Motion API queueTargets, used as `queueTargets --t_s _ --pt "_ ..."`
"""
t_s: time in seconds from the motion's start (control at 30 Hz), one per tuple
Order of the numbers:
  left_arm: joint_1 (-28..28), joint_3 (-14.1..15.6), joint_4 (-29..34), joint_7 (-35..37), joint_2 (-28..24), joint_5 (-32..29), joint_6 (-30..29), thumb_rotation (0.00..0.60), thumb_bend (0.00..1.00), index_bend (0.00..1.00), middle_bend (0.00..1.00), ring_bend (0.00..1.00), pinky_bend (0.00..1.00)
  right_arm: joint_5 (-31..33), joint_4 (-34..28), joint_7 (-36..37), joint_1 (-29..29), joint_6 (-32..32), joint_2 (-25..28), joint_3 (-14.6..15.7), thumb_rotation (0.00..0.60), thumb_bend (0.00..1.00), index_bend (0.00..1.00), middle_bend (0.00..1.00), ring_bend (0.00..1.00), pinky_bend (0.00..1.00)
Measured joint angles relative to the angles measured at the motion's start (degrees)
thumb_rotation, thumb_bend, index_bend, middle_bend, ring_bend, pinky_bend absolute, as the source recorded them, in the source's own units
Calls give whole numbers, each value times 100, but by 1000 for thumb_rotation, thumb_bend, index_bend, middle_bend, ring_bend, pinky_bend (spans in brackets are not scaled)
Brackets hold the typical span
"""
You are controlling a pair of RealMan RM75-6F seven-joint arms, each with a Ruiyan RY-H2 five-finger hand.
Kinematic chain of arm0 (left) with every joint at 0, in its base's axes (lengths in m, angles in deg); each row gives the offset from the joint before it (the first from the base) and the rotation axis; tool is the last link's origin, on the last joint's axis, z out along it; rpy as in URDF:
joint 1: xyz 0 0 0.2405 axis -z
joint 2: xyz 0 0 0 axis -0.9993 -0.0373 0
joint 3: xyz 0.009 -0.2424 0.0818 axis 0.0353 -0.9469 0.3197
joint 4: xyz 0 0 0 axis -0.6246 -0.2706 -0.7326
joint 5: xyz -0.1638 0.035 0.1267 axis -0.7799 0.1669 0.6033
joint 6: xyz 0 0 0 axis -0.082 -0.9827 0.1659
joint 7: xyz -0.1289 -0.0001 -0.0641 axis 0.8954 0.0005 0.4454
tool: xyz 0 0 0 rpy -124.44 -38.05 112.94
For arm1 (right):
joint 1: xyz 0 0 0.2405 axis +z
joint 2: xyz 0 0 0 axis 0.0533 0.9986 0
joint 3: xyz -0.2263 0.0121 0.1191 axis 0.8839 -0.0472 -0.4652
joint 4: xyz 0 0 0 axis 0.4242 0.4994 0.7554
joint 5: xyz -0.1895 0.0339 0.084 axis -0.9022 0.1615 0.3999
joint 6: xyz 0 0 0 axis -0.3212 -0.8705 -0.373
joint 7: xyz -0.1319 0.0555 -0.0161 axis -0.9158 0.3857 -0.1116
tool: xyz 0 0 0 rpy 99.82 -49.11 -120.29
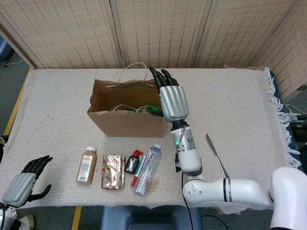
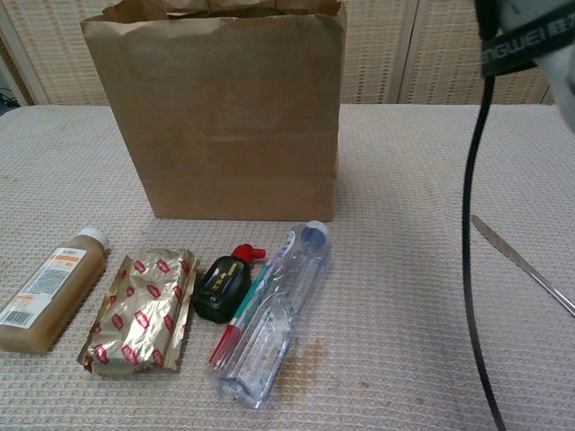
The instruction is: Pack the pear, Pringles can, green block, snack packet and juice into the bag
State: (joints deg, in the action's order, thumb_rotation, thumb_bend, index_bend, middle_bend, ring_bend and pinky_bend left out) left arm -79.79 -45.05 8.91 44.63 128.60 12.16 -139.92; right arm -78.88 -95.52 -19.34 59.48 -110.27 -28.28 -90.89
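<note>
- My right hand (image 1: 171,100) sits centre frame in head view, above the right end of the open brown paper bag (image 1: 125,122), fingers straight and spread toward the top of frame, nothing in its grip.
- The bright green block (image 1: 152,109) shows just inside the bag's right end, below the palm edge (only a sliver is visible, so I can't tell if the hand touches it).
- Left hand (image 1: 23,183) is at lower left of head view, over the cloth's near-left corner, fingers apart, holding nothing.
- Row of items in front of the bag, lower centre, L to R in chest view: the brown juice bottle w/ white cap (image 2: 49,289), lying flat; the shiny gold snack packet w/ red marks (image 2: 144,310), just beside it; a small black bottle w/ red cap (image 2: 225,280); a red-and-green pen (image 2: 247,307); a clear plastic water bottle (image 2: 274,323), lying on its side and touching the pen.
- A silver knife (image 1: 217,155) lies on the woven beige tablecloth (image 1: 57,105), right of my right forearm, well apart from the row.
- Chest view shows the bag upright, filling upper centre; a black cable (image 2: 472,242) hangs down the right side of frame.
- Pear and Pringles can: can't make them out in either view.
</note>
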Motion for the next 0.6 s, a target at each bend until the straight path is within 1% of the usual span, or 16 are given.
queueTargets --t_s 0.07,0.17,0.2,0.27,0.3,0.37,0.4,0.47,0.5,0.57,0.6 --pt "-1 -3 0 -22 6 -8 2 600 382 0 0 0 69 -230 -484 90 -296 -53 352 184 600 15 52 154 65 218" --pt "-4 -1 7 -76 14 -18 7 600 381 0 0 0 69 -811 -1316 290 -913 -155 1081 651 600 15 49 154 66 205" --pt "-6 -1 12 -96 17 -22 9 600 382 0 0 0 69 -1107 -1600 395 -1174 -202 1395 889 600 15 48 154 66 203" --pt "-11 -3 21 -143 27 -34 7 600 382 0 0 0 69 -1606 -1886 574 -1558 -277 1839 1284 600 15 48 154 65 201" --pt "-14 -5 22 -164 33 -40 4 600 382 0 0 0 69 -1969 -1993 708 -1811 -334 2083 1565 600 15 48 154 65 201" --pt "-22 -14 21 -211 51 -57 -9 600 382 0 0 0 69 -2548 -2060 935 -2188 -440 2338 1992 600 15 47 154 65 199" --pt "-27 -20 20 -224 61 -62 -21 600 382 0 0 0 69 -2949 -2055 1107 -2441 -529 2464 2278 600 15 45 154 63 199" --pt "-40 -35 11 -237 85 -58 -68 600 381 0 0 0 69 -3554 -1976 1390 -2828 -691 2616 2704 600 15 41 154 60 199" --pt "-46 -43 0 -242 100 -47 -99 600 381 0 0 0 69 -3946 -1866 1587 -3091 -823 2691 2976 600 15 38 154 59 199" --pt "-66 -63 -39 -251 147 -4 -197 600 381 0 0 0 69 -4482 -1598 1869 -3497 -1053 2752 3338 600 15 26 154 57 198" --pt "-77 -73 -60 -248 172 21 -248 600 381 0 0 0 69 -4757 -1360 2019 -3737 -1215 2754 3517 600 15 19 154 57 198"
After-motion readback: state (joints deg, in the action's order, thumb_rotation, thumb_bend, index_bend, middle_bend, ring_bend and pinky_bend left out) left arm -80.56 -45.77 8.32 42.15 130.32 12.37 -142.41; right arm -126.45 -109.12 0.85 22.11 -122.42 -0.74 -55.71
